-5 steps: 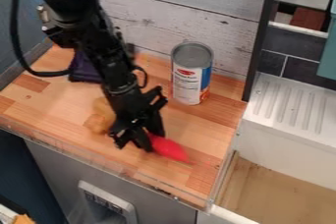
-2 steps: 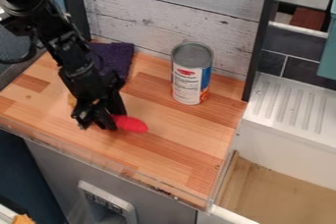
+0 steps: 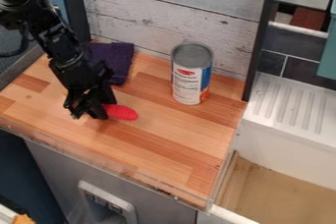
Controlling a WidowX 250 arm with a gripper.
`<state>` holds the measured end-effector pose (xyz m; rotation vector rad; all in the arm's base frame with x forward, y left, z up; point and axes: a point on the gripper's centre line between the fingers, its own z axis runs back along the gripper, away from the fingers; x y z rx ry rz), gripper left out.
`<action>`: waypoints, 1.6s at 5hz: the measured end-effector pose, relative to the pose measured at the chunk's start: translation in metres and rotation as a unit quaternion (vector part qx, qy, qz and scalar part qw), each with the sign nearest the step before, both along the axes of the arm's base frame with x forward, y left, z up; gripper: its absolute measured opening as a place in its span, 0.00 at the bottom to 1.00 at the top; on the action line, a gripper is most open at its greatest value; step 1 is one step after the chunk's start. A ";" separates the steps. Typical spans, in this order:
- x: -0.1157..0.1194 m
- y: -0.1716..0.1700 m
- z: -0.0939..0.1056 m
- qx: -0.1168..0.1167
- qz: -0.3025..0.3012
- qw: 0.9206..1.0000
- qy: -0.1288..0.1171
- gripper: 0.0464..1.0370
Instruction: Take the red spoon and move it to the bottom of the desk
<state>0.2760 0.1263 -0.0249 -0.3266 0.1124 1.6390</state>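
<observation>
One gripper (image 3: 89,116), and we have it clamped on the spoon (image 3: 123,112), whose red head sticks out to its right, so we count the taking as done. We can't tell whether the spoon touches the desk (image 3: 160,144) under the gripper. Behind the gripper lies the cloth (image 3: 119,62); farther off, to its right, stands the can (image 3: 191,81). If "bottom" means the edge in front of the gripper, we judge that the placing and letting go are left.
</observation>
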 end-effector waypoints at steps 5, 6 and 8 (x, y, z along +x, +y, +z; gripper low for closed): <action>-0.027 0.045 0.003 0.045 0.053 0.998 0.012 0.31; -0.032 0.043 0.002 0.046 0.043 0.998 0.016 0.31; -0.030 0.024 -0.001 0.071 -0.026 0.996 0.055 0.68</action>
